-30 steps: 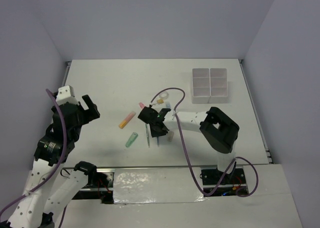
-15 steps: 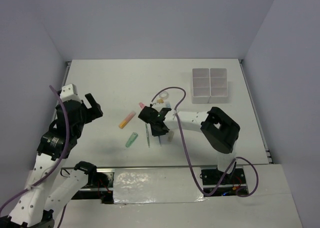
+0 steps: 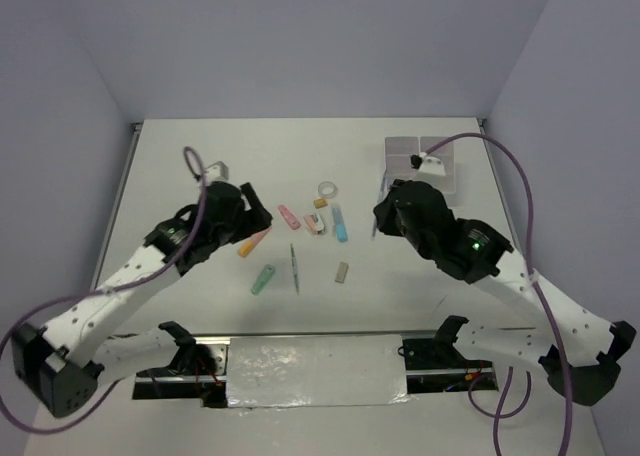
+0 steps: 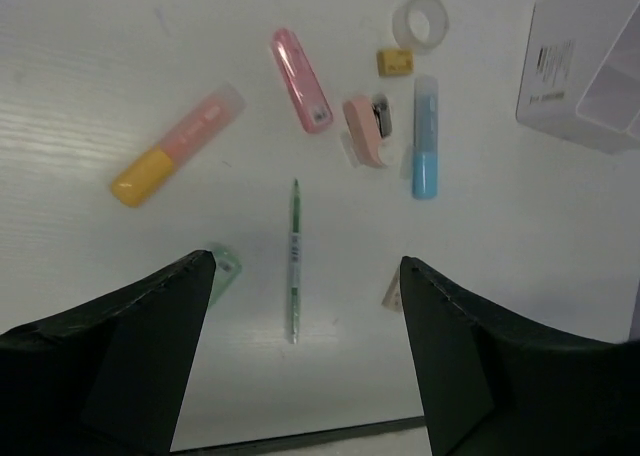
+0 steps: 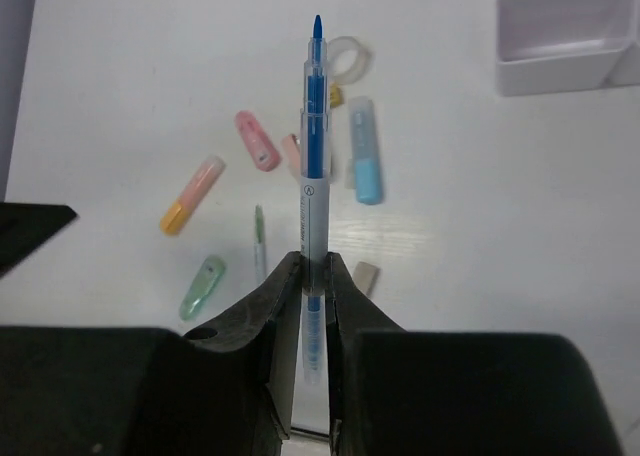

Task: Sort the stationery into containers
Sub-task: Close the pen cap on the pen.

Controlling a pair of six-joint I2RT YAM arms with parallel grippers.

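Entry, stationery in hand: one blue pen (image 5: 315, 156), clear-barrelled, was clamped at its lower barrel between the right fingers (image 5: 250, 326), which were closed tight on it. It was carried clear of the tabletop (image 3: 200, 166), with its tip pointed away from the wrist. The container (image 5: 570, 73) (translucent white, divided into compartments) was set at the far right of the tabletop, near the right fingers in the overhead view and partly covered there by that arm. The left fingers (image 4: 130, 346) were spread wide apart with nothing between them and were held above the loose pieces. Loose on the tabletop were recorded the following. One orange-and-pink stick (image 4: 175, 146) was laid slantwise at the left of the group. One pink stick (image 4: 302, 79) was laid to its right. One small pink-and-grey piece (image 4: 365, 131) was set just beside a pale blue stick (image 4: 425, 136). One white tape ring (image 4: 420, 21) was farthest from the arms, with a small yellow block (image 4: 395, 62) just beside it. One thin teal pen (image 4: 294, 261) was laid alone at the middle, nearer the arms. One green stick (image 4: 222, 268) was partly hidden behind a left finger in the wrist view. One tan block (image 4: 392, 291) was likewise partly hidden at the other finger's edge. All loose pieces were lying well apart from the container.
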